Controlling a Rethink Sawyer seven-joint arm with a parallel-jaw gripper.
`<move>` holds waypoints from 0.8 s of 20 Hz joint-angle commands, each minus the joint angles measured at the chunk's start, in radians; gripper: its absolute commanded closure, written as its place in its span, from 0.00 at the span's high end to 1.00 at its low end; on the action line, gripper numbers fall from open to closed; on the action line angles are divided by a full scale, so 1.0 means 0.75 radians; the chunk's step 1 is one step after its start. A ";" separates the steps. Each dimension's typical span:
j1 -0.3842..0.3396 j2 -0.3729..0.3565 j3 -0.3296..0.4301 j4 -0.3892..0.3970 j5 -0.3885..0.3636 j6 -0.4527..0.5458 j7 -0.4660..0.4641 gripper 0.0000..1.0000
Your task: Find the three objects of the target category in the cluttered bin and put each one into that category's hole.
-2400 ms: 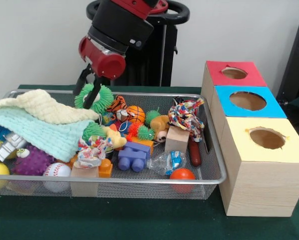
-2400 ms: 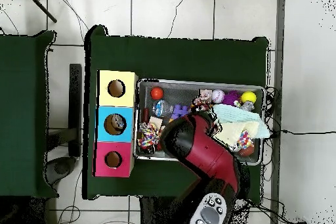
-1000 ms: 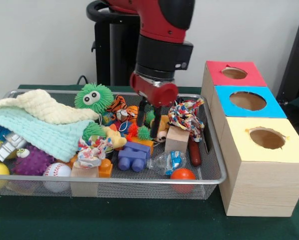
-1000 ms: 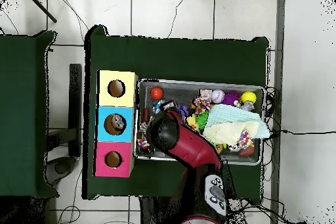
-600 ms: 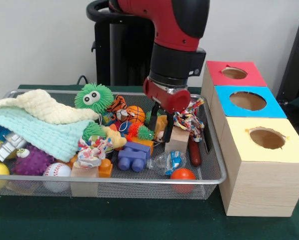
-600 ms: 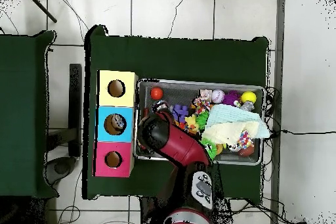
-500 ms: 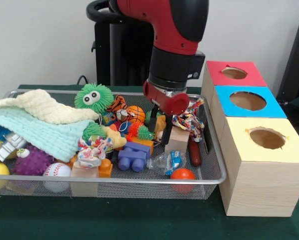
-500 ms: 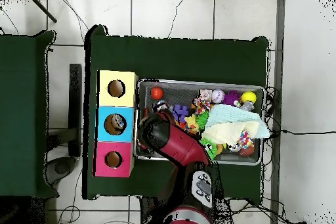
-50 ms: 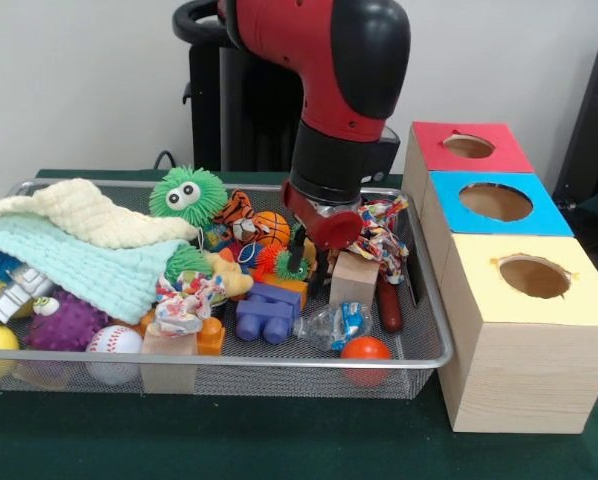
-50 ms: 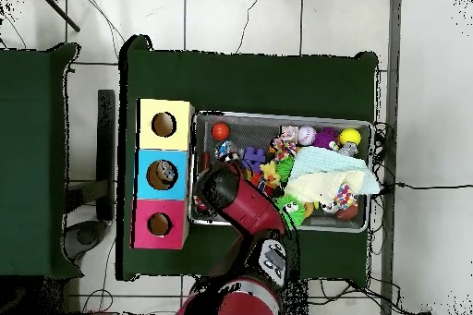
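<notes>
My gripper point(image 9: 313, 262) hangs under the red wrist in the right half of the wire bin point(image 9: 431, 340), low among the toys. It is open, and its dark fingers point(image 9: 325, 270) stand apart around a tan plush toy point(image 9: 310, 247) that is mostly hidden. A wooden block point(image 9: 354, 278) sits just right of the fingers, with a multicoloured rope toy point(image 9: 377, 234) behind it. Purple blocks point(image 9: 263, 312) lie in front to the left. Right of the bin stand a red box point(image 9: 509, 150), a blue box point(image 9: 539, 215) and a yellow box point(image 9: 579, 300), each with a hole. From overhead the arm point(image 10: 226, 191) hides the gripper.
The bin also holds a green fuzzy toy point(image 9: 187, 192), a tiger plush point(image 9: 241, 210), a small basketball point(image 9: 271, 227), a red ball point(image 9: 364, 349), a baseball point(image 9: 112, 340), a purple spiky ball point(image 9: 67, 318), a crumpled bottle point(image 9: 339, 322), and a mint blanket point(image 9: 74, 265) at the left.
The arm swung from the green fuzzy toy at the bin's back left over to the right and came down beside the wooden block. The toys have not visibly moved.
</notes>
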 commanded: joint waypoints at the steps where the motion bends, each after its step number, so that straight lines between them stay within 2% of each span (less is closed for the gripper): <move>1: 0.085 0.143 -0.110 -0.145 0.235 0.164 0.493 1.00; 5: 0.123 0.185 -0.146 -0.183 0.291 0.217 0.516 1.00; 16: 0.130 0.264 -0.141 -0.216 0.385 0.149 0.566 1.00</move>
